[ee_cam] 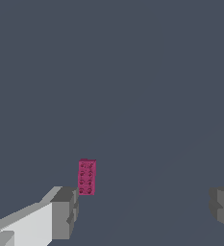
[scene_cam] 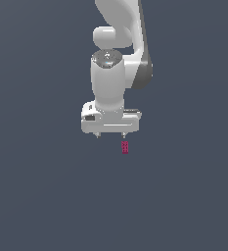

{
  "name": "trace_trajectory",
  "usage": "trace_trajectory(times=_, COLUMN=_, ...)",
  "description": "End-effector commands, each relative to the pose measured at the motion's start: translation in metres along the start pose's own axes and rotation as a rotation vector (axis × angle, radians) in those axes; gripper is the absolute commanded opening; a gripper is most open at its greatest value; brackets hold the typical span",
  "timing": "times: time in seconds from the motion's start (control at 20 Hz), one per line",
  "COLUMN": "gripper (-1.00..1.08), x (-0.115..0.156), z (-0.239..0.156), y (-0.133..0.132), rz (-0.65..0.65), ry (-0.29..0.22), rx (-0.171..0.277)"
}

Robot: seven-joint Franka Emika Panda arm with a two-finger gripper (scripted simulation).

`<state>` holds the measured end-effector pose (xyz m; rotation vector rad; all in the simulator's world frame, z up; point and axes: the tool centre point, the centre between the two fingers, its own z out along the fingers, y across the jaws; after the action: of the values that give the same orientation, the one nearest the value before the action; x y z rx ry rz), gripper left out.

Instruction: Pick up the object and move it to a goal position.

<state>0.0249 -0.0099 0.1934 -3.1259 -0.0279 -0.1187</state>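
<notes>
Item: pink brick (ee_cam: pixel 87 177), studs up, flat on the surface (scene_cam: pixel 37 196), ungrasped. I held the claw (scene_cam: pixel 110 135) apart nearby, offset, presumably pre-alignment.

surface: plain dark grey-blue ground (scene_cam: pixel 37 196) | texture: uniform, unmarked | extent: fills both views

The object (scene_cam: pixel 125 147) is a small magenta-pink rectangular toy brick (ee_cam: pixel 87 177) with two rows of studs on its top face. It lies flat on the plain dark grey surface, long side running up and down the frame, just below centre of the exterior view, untouched.
</notes>
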Motion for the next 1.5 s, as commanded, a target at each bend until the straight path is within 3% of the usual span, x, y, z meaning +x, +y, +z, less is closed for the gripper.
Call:
trace_trajectory(times=0.0, gripper=1.00, x=0.000, z=0.000, y=0.000, rz=0.000, ry=0.000, rx=0.000)
trace_trajectory(times=0.8, gripper=1.00, x=0.002, z=0.010, y=-0.008, rz=-0.032, ry=0.008, rx=-0.015)
trace_trajectory(times=1.45, gripper=1.00, x=-0.044, z=0.108, y=-0.059, rz=0.016, ry=-0.060, rx=-0.012)
